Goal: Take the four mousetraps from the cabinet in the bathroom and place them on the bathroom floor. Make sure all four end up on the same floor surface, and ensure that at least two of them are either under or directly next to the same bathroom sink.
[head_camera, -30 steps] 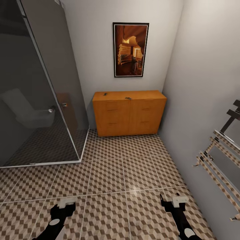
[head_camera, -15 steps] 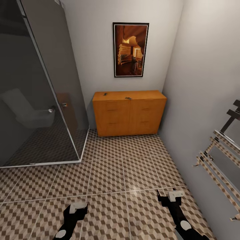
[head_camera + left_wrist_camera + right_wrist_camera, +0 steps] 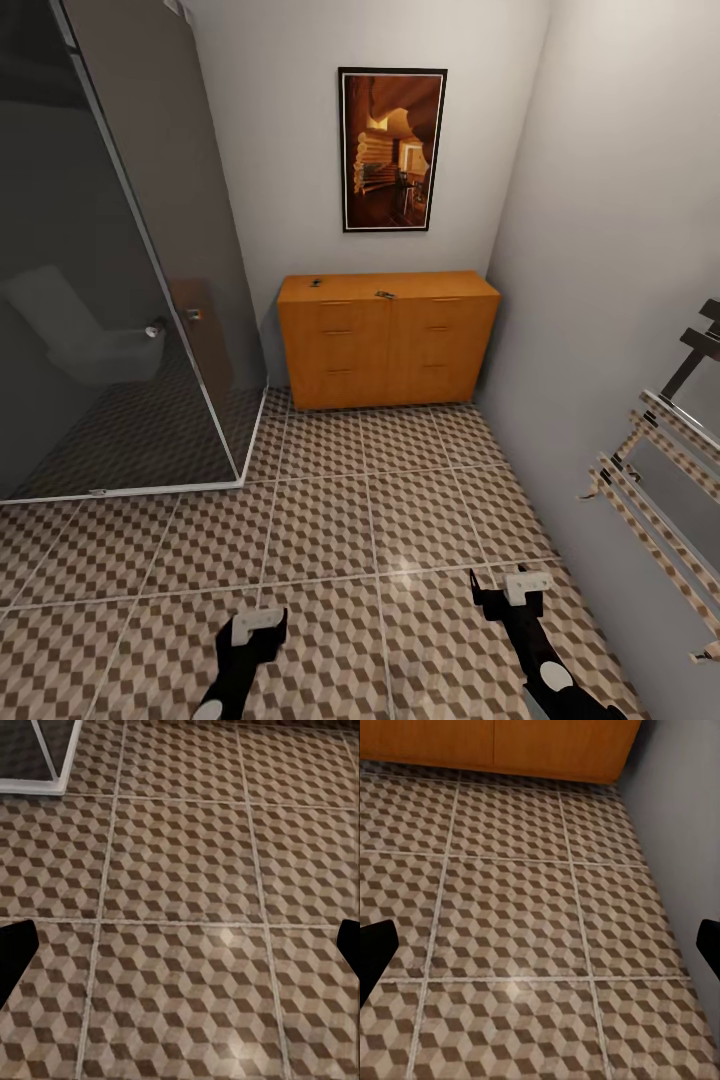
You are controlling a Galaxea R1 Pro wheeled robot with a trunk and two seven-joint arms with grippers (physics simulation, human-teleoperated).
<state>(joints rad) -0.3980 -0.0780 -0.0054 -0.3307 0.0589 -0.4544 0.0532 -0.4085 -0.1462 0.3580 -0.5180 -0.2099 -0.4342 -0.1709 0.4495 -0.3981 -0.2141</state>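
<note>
Cube-patterned bathroom floor [image 3: 525, 915] runs up to the orange-brown cabinet [image 3: 510, 742], black fingers [image 3: 373, 952] spread wide apart.

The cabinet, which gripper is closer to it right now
Right. The right gripper hangs over the floor in line with the cabinet; the left gripper sits lower and further back.

You see the bathroom floor [image 3: 420, 520] tiled in a brown, beige and white cube pattern with pale grout lines, and the same print shows mirrored in the shiny bars of the towel rail [image 3: 660, 520]. The cabinet [image 3: 388, 338] ahead of you is orange-brown wood, with two small dark mousetraps [image 3: 384, 294] on its top, below a black-framed picture [image 3: 392, 150] in amber and dark brown tones on a pale grey wall [image 3: 600, 250]. Your left gripper [image 3: 252, 634] and right gripper [image 3: 505, 592] are black with white parts, and the shower screen [image 3: 120, 250] is smoky grey glass with a pale frame.
</note>
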